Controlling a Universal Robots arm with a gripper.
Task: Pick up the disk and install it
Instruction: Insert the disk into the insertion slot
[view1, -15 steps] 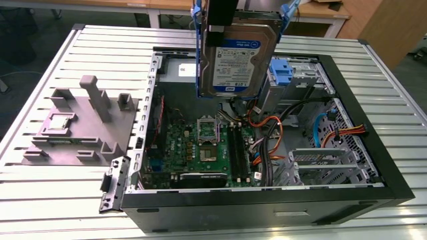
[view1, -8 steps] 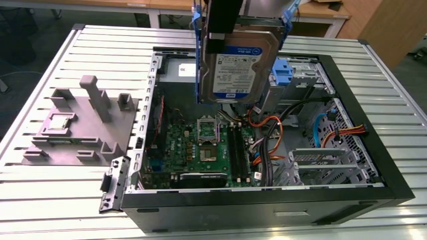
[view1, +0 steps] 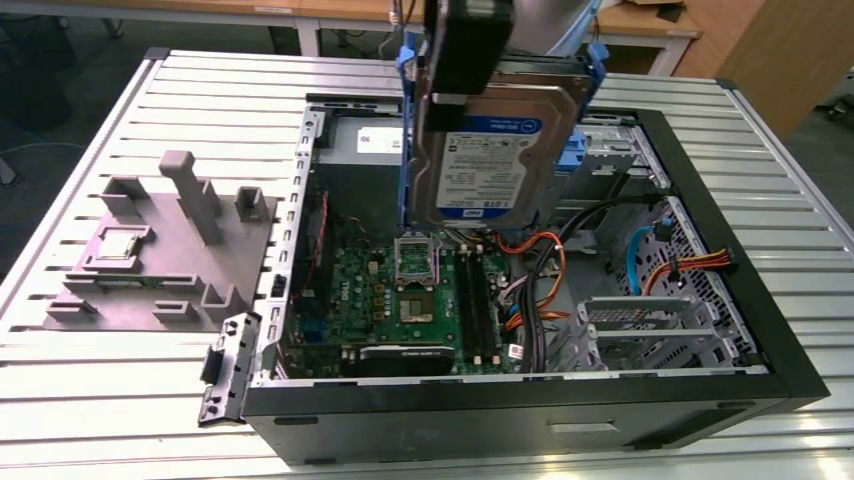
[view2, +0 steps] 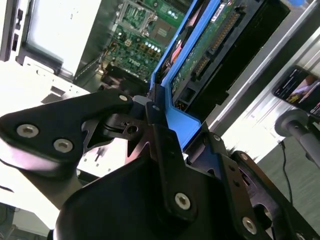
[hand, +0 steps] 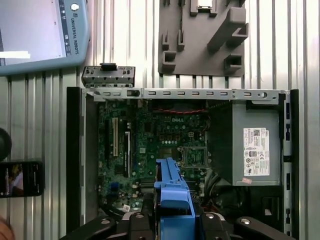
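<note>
Tool (view2: 154, 112) is pinching the disk (view1: 501, 150) by its blue carrier, hanging it upright in the air over the open computer case (view1: 534, 415) on the table (view1: 120, 400). Judging the pick-up as done and the carry as the step in hand. Seating it is calling for squaring the carrier to a free bay.

Open computer case (view1: 534, 425) on slatted table (view1: 120, 400), grey fixture (view1: 147, 275) beside it

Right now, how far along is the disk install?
Done: the flat silver-grey disk in its bright blue plastic carrier is picked up. In hand: the black gripper clamps the carrier, holding it above the open black computer case, over the green motherboard. Left: the disk is not yet seated inside.
</note>
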